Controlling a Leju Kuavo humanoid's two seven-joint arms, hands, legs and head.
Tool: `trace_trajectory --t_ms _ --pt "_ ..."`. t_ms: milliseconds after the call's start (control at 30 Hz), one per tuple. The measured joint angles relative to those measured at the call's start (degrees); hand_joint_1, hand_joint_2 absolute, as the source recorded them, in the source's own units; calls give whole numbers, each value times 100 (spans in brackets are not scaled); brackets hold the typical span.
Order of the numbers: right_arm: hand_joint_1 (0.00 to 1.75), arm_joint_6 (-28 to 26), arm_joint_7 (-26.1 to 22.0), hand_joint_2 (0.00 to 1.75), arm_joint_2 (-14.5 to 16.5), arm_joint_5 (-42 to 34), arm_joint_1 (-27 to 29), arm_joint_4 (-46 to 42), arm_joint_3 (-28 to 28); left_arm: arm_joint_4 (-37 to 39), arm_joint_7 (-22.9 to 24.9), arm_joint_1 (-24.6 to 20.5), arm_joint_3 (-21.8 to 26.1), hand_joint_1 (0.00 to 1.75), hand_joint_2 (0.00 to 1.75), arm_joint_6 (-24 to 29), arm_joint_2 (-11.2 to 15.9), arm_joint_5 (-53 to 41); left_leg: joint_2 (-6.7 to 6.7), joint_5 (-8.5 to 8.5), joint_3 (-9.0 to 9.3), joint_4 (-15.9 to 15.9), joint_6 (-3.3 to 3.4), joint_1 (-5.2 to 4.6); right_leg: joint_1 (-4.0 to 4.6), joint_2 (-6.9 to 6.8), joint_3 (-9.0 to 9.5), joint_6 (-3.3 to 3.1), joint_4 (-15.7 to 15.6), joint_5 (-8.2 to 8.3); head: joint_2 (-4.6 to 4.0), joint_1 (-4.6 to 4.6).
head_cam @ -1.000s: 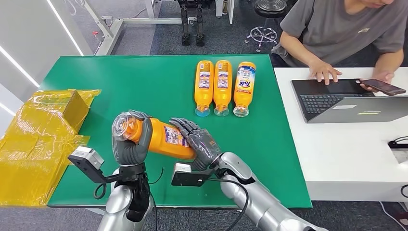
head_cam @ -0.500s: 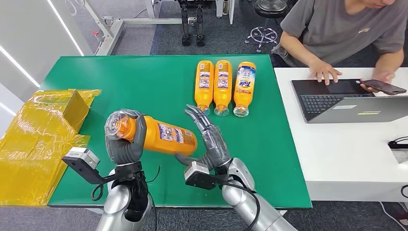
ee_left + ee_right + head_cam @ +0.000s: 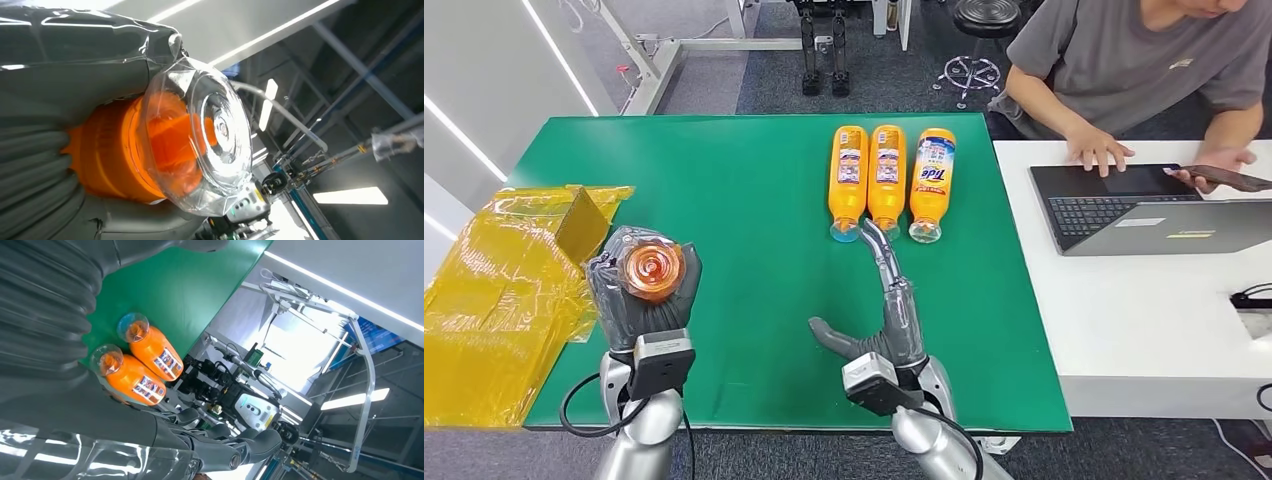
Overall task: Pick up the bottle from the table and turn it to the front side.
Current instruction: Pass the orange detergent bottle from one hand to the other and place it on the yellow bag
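My left hand grips an orange bottle upright above the green table's near left part, its clear cap pointing up at the head camera. In the left wrist view the same orange bottle with its clear cap sits inside my left hand. My right hand stands open over the table's near middle, fingers stretched toward the far side, holding nothing. Three more orange bottles lie side by side at the table's far right, caps toward me; two of these bottles show past my right hand.
The green table has yellow wrapped packaging along its left edge. A white desk adjoins on the right with a laptop. A person sits behind it, one hand on the laptop, the other holding a phone.
My left hand has swung the bottle from lying sideways to upright and moved it left. My right hand let go of the bottle's base and stayed open as it moved away.
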Motion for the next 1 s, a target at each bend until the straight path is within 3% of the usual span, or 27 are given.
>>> trace_trajectory --t_ms 167,300,433,633,767,1000 --pt "0 -148 9 175 -31 75 305 -259 -5 109 73 -164 736 175 175 0 205 -1751 0 0 1 0 0 1 0 1 -3 -1 0 0 0 -1" --pt "0 -196 48 175 -61 233 551 -617 -40 574 711 -573 917 175 175 -27 708 -2636 1 2 3 0 -4 2 1 2 -5 -2 2 0 0 -1" --pt "0 -70 193 175 -79 441 695 -930 -117 1258 1355 -1054 418 175 175 -438 1408 -2874 4 6 3 0 -7 3 2 7 -5 -5 5 3 0 -1" --pt "0 97 223 175 -84 543 793 -1119 -265 2342 1455 -1687 -541 175 175 -995 2284 -3142 10 6 3 0 -7 2 3 13 -7 -8 5 7 0 -1" --pt "0 154 222 175 -85 528 884 -1197 -324 3143 1453 -2212 -925 175 175 -1275 2505 -3139 5 6 1 1 -7 2 2 8 -7 -8 4 7 0 0" --pt "0 170 222 175 -104 516 1058 -1350 -365 4530 1440 -3064 -1337 175 175 -1700 2628 -3245 9 6 1 1 -7 2 2 12 -7 -8 5 7 0 -1"
